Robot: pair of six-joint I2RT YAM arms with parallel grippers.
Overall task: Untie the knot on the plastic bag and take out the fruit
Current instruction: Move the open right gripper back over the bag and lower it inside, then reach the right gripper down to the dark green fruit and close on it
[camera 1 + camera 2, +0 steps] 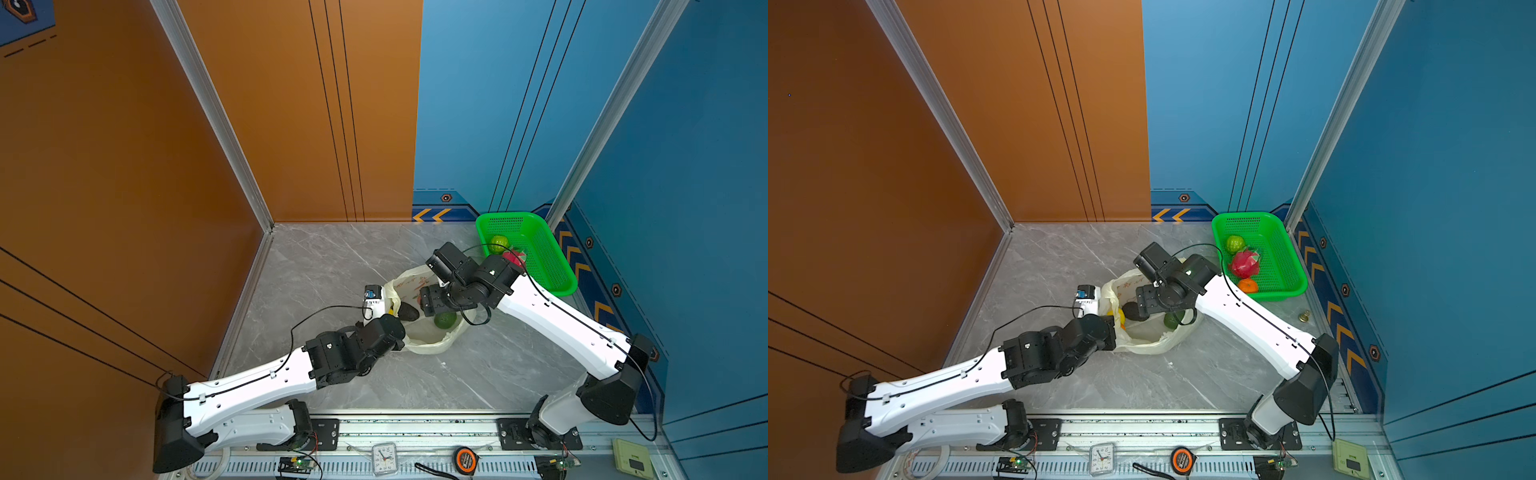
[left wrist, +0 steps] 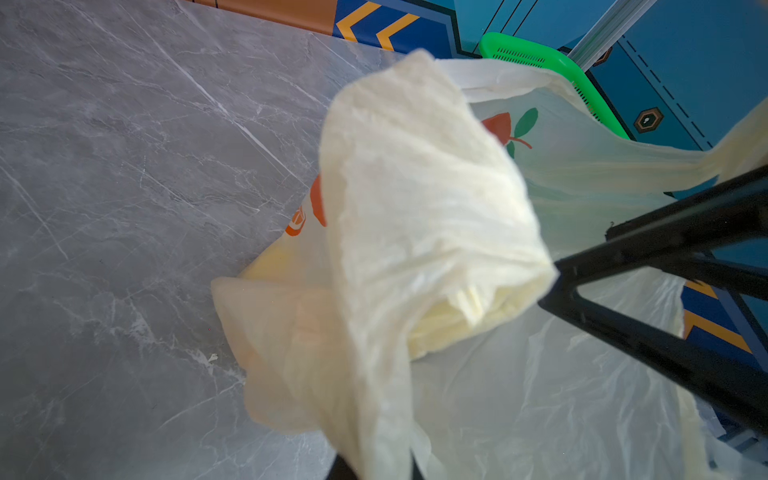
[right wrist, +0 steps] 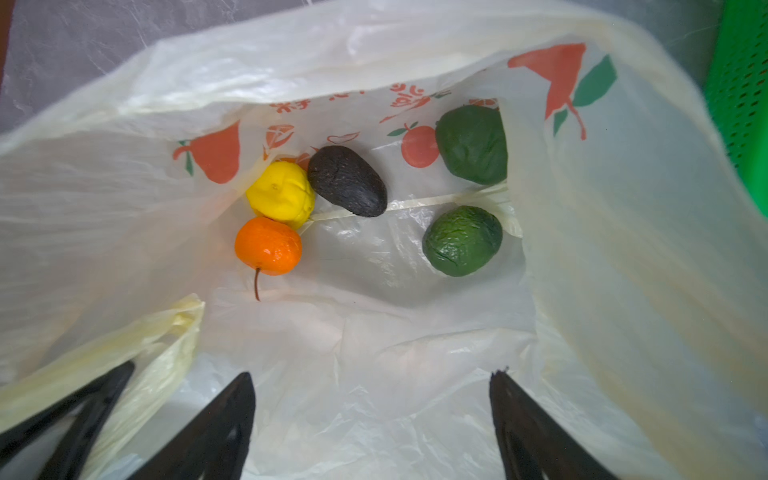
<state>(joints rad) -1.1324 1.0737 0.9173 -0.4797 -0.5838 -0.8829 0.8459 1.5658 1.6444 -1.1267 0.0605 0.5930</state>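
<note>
The left hand [image 1: 388, 309] is clamped on the left rim of the plastic bag [image 1: 428, 347], which lies mid-bench [image 1: 332, 266] with its mouth wide. The right hand [image 3: 372, 376] hangs inside that mouth, jaws apart and holding nothing. Below it lie an orange [image 3: 268, 246], a yellow fruit [image 3: 281, 191], a dark avocado [image 3: 347, 180] and two green fruits [image 3: 462, 241]. Far right, a green basket [image 1: 1283, 266] holds a dragon fruit [image 1: 1244, 264], a second orange [image 1: 1248, 285] and a green round fruit [image 1: 1235, 244].

Plastic bag [image 1: 428, 347] open on table [image 1: 332, 266], avocado [image 1: 409, 312] inside, green basket [image 1: 548, 257] beyond
</note>
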